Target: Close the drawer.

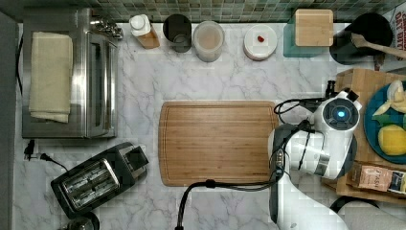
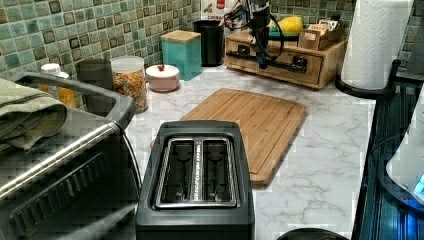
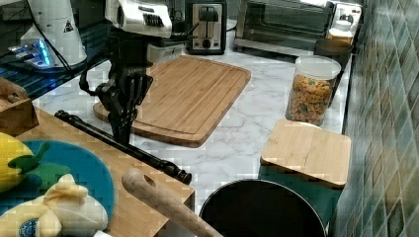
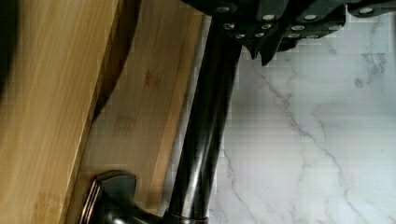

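The drawer (image 2: 280,61) is set in a low bamboo box, with a long black bar handle (image 3: 123,143) across its front. In the wrist view a narrow dark gap runs between the box top (image 4: 46,93) and the drawer's front board (image 4: 140,116). My gripper (image 3: 121,132) points straight down, fingers shut together with nothing between them. It sits against the handle (image 4: 205,130) on the countertop side, with the fingertips (image 4: 264,49) right beside the bar. In the left view the gripper (image 2: 262,63) hangs in front of the drawer front.
A large brown cutting board (image 1: 218,143) lies mid-counter, close to the drawer. A blue plate with a lemon (image 1: 392,139) rests on the box top. A teal canister with a wooden lid (image 3: 306,148), a black pot (image 3: 262,212) and a cereal jar (image 3: 309,96) line the tiled wall.
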